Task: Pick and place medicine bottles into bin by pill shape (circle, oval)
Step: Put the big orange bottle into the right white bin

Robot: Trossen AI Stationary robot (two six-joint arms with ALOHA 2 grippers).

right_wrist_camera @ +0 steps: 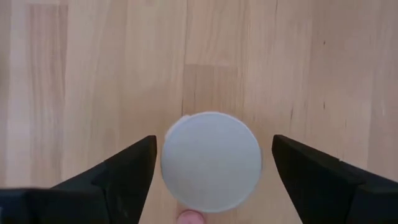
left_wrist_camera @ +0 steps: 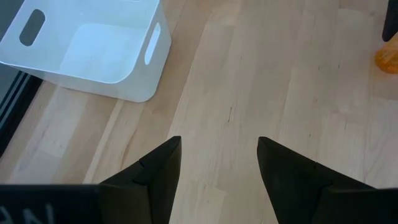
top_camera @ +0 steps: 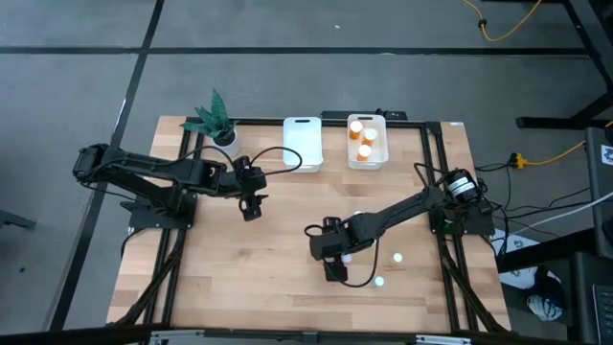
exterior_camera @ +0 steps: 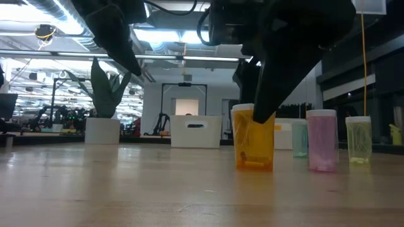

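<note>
Orange bottle framed by the right gripper, jaws spread and not touching its white cap.
Just beyond, 4 paler bottles were stood on the wooden table; farther off, the left gripper was held spread near the empty white bin, while 3 orange bottles were seen in the other bin.

A robotics lab or workshop: a wooden table on a grey floor, orange cables at 1 o'clock, and exposed ceiling ducts, strip lights and more equipment benches behind.
</note>
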